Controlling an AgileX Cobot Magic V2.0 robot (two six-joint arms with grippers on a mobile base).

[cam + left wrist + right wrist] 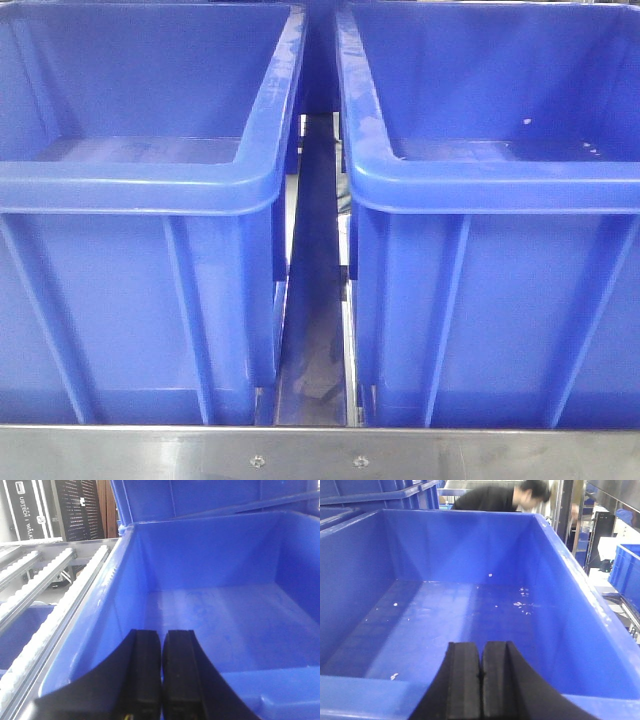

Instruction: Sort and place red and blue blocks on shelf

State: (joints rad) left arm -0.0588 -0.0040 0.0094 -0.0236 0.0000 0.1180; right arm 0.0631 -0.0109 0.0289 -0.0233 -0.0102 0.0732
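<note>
- I count two big blue plastic bins in the front view, the left bin (140,190) and the right bin (500,190), side by side with a narrow gap between them.
- Both stand on the shelf (320,455), a grey steel rack; its flat front rail runs along the near edge with two screws showing just below the gap.
- From my left wrist camera I see roller tracks (55,605) of the shelf to the left of the bin, pale rollers in metal channels.
- I cannot find the red or blue blocks in any view; where they are I cannot tell.
- My left gripper (161,680) hangs over the near rim of a bin, its fingers pressed together with nothing between them.
- My right gripper (481,680) sits likewise over the other bin, fingers closed and empty; small pale specks dot that bin's floor.
- One person (500,497) in dark clothing leans beyond the far wall of that bin.
</note>
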